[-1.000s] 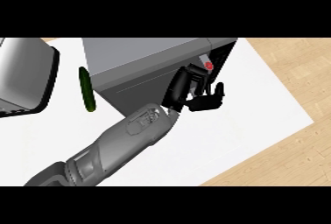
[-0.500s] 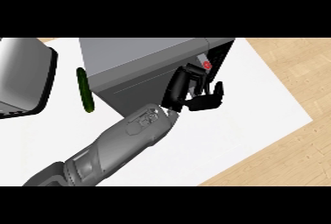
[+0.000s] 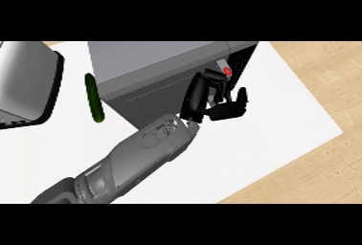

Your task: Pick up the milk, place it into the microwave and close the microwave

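The grey microwave (image 3: 163,60) stands at the top middle, its dark front opening at the right end. Just inside that opening shows part of the white milk carton (image 3: 221,66) with its red cap; the rest is hidden by the microwave and my hand. One grey forearm comes in from the lower left and ends in my left hand (image 3: 218,111), right at the opening. Its fingers (image 3: 197,93) curl up beside the carton, with the thumb on the other side. My right hand does not show.
A long dark green vegetable (image 3: 94,98) lies left of the microwave. Further left, a grey appliance with a dark base (image 3: 25,83) runs out of view. The white counter top (image 3: 268,143) ends in a slanted edge at the right, with wood beyond.
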Robot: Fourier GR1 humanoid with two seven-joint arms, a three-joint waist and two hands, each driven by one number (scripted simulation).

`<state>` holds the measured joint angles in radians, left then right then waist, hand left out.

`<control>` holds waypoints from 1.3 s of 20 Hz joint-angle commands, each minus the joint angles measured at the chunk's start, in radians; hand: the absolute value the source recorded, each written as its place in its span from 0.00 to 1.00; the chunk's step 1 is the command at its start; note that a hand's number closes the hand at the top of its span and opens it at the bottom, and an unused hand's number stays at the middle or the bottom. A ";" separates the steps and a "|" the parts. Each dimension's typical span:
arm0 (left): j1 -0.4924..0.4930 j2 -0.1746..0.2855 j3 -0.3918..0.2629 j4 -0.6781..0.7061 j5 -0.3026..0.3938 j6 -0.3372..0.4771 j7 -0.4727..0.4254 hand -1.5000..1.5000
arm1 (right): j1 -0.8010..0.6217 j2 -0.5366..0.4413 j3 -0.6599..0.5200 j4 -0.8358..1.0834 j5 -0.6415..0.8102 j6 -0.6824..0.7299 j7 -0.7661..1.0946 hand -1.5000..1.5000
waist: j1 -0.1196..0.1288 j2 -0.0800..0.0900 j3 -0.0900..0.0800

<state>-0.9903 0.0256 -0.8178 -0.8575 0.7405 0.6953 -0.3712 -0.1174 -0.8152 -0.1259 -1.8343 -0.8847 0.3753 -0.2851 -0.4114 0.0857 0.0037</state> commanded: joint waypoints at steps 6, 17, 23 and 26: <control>-0.043 -0.025 0.089 0.161 0.067 0.077 0.026 1.00 | 0.005 -0.030 -0.067 0.018 -0.041 -0.008 0.011 0.00 | 0.051 0.003 -0.001; -0.036 0.072 0.014 0.226 0.114 -0.044 0.019 1.00 | 0.033 -0.046 -0.128 -0.001 -0.074 -0.030 0.021 0.00 | 0.116 0.009 -0.004; -0.024 0.088 0.010 0.236 0.151 -0.075 -0.006 0.00 | 0.065 -0.048 -0.155 -0.015 -0.087 -0.045 0.031 0.00 | 0.145 0.005 -0.006; -0.033 0.080 0.002 0.239 0.164 -0.085 -0.008 0.00 | 0.066 -0.057 -0.164 -0.031 -0.092 -0.044 0.036 0.00 | 0.159 0.005 -0.006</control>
<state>-1.0678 -0.0014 -0.9218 -0.7956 0.8697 0.5323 -0.3839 -0.0597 -0.8688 -0.2778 -1.8509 -0.9678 0.3357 -0.2537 -0.2921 0.0817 0.0008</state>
